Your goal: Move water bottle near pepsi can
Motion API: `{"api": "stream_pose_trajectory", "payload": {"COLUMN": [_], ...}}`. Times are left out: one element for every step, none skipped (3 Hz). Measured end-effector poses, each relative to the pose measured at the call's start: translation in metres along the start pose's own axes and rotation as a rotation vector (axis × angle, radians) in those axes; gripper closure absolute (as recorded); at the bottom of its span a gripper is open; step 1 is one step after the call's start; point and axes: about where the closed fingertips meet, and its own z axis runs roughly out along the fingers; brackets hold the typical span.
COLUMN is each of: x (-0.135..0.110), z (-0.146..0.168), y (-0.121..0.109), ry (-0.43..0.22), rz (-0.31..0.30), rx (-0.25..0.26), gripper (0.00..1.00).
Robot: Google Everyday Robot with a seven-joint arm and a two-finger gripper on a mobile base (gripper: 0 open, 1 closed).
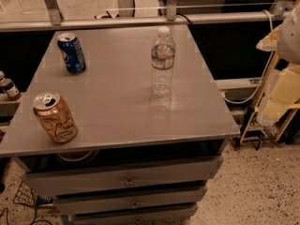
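Locating the water bottle (162, 62) upright, right of centre on the table (117, 111) and well apart from the pepsi can (71, 53), we judge it light and crushable: grasp the ribbed mid-body gently. The gripper (279, 95) hangs beyond the table's right edge; we cannot tell its state.

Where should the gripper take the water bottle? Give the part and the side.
Grip the water bottle around its ribbed body below the label, probably from the near side: it stands upright on the table, nothing touching it. The gripper is in view at the right edge.
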Motion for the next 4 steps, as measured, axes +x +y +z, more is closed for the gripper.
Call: {"api": "stream_pose_trajectory", "payload": {"x": [-0.026, -0.069, -0.107, -0.125], "z": [0.014, 0.04, 0.072, 0.087], "y": [-0.018, -0.045, -0.073, -0.089], "ry": [-0.093, -0.235, -0.382, -0.456], "rz": [0.023, 0.047, 0.093, 0.125], "rx": [-0.001, -0.019, -0.026, -0.01], "gripper": [0.0, 0.0, 0.0, 0.0]}}
